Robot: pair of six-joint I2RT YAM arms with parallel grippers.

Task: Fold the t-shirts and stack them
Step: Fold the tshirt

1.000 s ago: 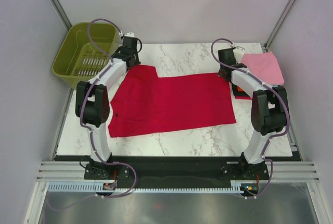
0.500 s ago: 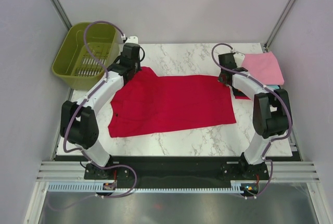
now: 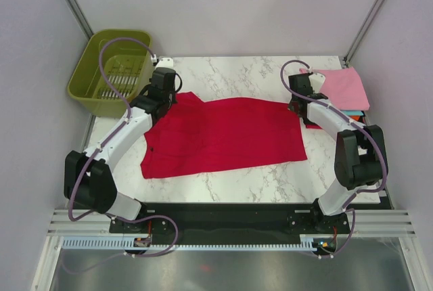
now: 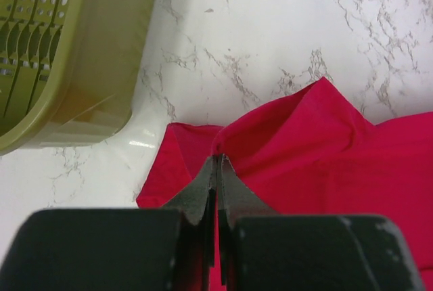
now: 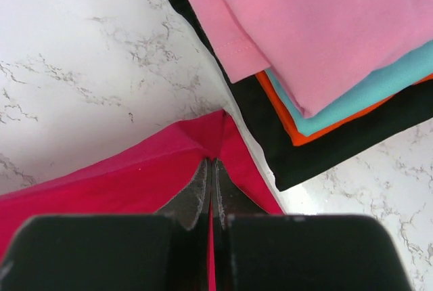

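Observation:
A crimson red t-shirt (image 3: 223, 135) lies spread across the middle of the marble table. My left gripper (image 3: 164, 99) is shut on its far left corner, seen pinched in the left wrist view (image 4: 218, 159). My right gripper (image 3: 300, 105) is shut on its far right corner, seen pinched in the right wrist view (image 5: 212, 161). A stack of folded t-shirts sits at the far right: pink (image 3: 344, 88) on top, then teal (image 5: 352, 98), orange (image 5: 308, 132) and black (image 5: 338, 145). A red edge (image 3: 314, 125) shows beside the stack.
An olive-green plastic basket (image 3: 109, 71) stands off the table's far left corner, close to my left gripper; it also shows in the left wrist view (image 4: 67, 54). Bare marble (image 3: 237, 71) lies behind the shirt and along the front edge (image 3: 257, 186).
Both arms have drawn back. The grippers hold the shirt's far corners and have shifted slightly toward me and outward; the far edge now lies straighter.

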